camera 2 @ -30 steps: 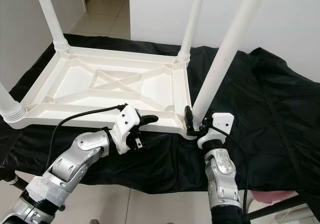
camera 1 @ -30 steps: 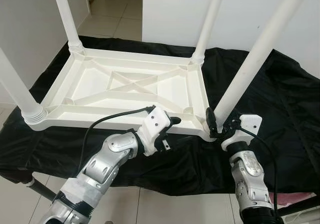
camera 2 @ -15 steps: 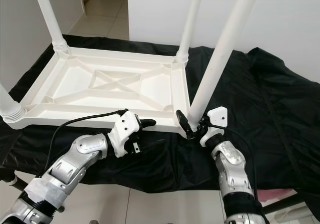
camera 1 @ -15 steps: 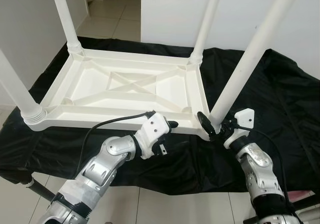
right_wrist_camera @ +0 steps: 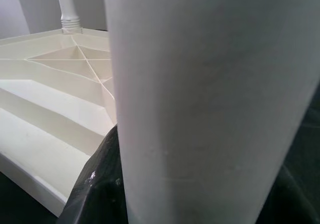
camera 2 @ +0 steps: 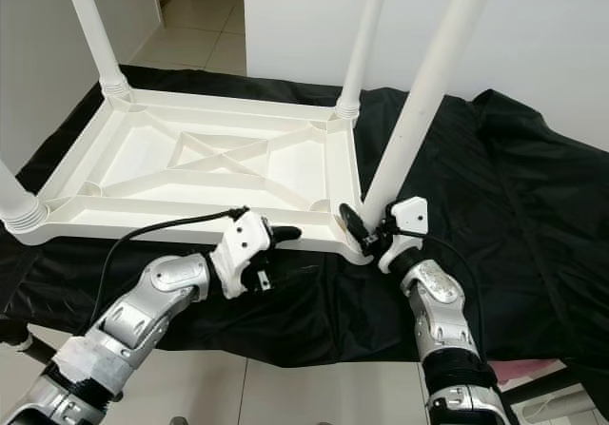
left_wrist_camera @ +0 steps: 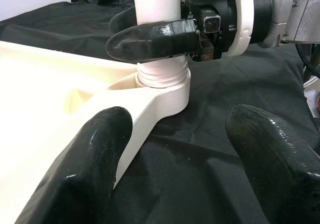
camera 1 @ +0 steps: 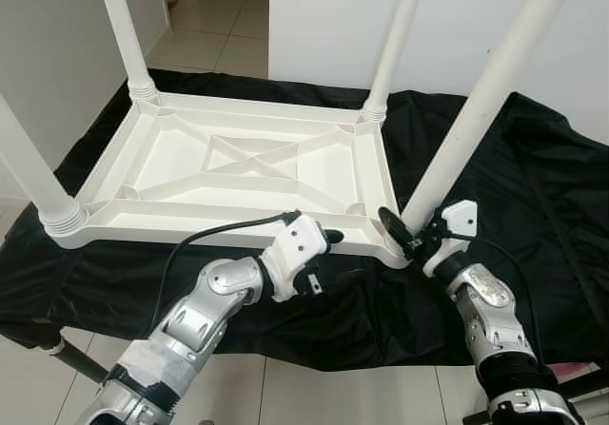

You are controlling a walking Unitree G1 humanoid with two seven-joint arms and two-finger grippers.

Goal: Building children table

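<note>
**Fourth leg being seated**

Black-draped worktop (camera 1: 561,187): carries the upturned white plastic children's tabletop (camera 1: 238,173), ribbed underside up, three white tubular legs standing in its corners. Near-right white leg (camera 1: 476,111), at 4 o'clock of the tabletop: upright, threaded base in its socket, clasped by the right hand (camera 1: 409,233). Left hand (left_wrist_camera: 175,149): fingers spread, released, at the near edge. Next, probably: twist the leg home.

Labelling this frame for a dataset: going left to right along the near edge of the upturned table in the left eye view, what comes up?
Near-left table leg → left end effector → near-right table leg → right end effector, gripping that leg's base.
</note>
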